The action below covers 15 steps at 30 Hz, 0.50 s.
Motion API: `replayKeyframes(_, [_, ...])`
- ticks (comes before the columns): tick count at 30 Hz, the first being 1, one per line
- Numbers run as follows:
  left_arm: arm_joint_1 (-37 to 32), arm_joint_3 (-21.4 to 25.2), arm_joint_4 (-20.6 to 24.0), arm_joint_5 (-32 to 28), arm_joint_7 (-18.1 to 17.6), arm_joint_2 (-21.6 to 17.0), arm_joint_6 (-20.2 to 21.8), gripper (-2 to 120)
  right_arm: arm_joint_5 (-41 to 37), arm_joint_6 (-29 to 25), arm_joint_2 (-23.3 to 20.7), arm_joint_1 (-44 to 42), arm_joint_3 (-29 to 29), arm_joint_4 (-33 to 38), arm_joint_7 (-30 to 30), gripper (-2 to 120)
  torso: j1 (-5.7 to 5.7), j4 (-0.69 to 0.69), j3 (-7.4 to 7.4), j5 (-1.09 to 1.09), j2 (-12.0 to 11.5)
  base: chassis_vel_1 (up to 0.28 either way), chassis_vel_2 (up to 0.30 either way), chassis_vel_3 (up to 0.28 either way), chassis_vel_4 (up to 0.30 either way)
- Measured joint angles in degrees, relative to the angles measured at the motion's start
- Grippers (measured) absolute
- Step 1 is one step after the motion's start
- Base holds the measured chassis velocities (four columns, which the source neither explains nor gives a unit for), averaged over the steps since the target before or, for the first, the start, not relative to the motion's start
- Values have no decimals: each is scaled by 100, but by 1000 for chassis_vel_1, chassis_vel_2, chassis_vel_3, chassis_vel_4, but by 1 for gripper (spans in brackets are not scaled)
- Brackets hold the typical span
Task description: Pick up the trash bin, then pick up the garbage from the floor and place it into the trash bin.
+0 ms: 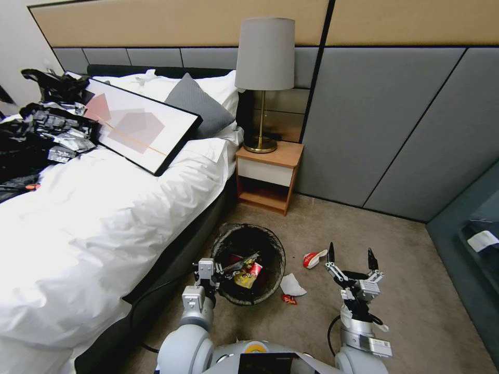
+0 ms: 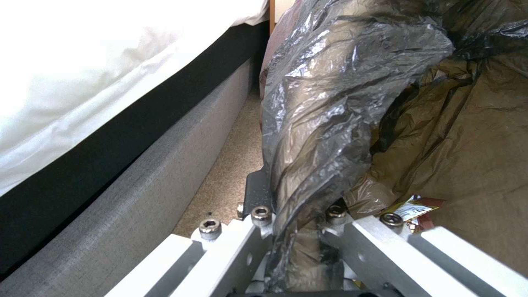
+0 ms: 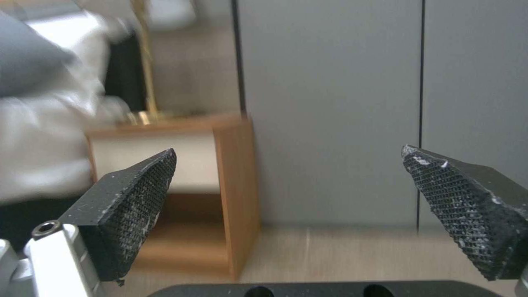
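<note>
The left gripper [image 1: 217,279] is clamped on the bagged rim of the trash bin [image 1: 248,262], which sits beside the bed [image 1: 104,223] with wrappers already inside. The right gripper [image 1: 351,261], jaws wide and empty, hovers right of the bin; it should descend squarely over the red-and-white wrapper [image 1: 313,258]. White tissue [image 1: 292,285] and a red scrap [image 1: 289,299] lie just right of the bin; the nightstand [image 1: 267,176] stands behind it.

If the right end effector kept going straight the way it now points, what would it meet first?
Probably the grey padded wall panel: the open right end effector aims just beside the wooden nightstand, though depth is unclear.
</note>
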<state>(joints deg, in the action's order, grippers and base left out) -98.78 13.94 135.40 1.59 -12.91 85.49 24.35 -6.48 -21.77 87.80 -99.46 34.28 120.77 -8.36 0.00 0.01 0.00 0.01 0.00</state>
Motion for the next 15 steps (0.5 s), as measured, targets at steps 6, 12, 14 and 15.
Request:
replayKeyframes(6, [-33,27,44,13,-32,-17,-10,0,-1006,1878,-374,1184,-148,-819,-438,100,1,0,0,0,0,0,0,0,0])
replayKeyframes(12, [-49,47,57,22,-41,-16,-12,0,-1025,2602,-514,2094,-281,-1823,-615,100,1,-1,0,-2,0,0,0,0,0])
replayKeyframes(14, [-52,47,57,23,-41,-16,-12,0,-1010,2650,-534,2263,-296,-2100,-639,100,1,-1,0,0,0,0,0,0,0])
replayKeyframes(15, [-52,46,57,23,-40,-17,-12,0,-1005,2667,-542,2341,-301,-2241,-646,100,1,-1,0,1,0,0,0,0,0])
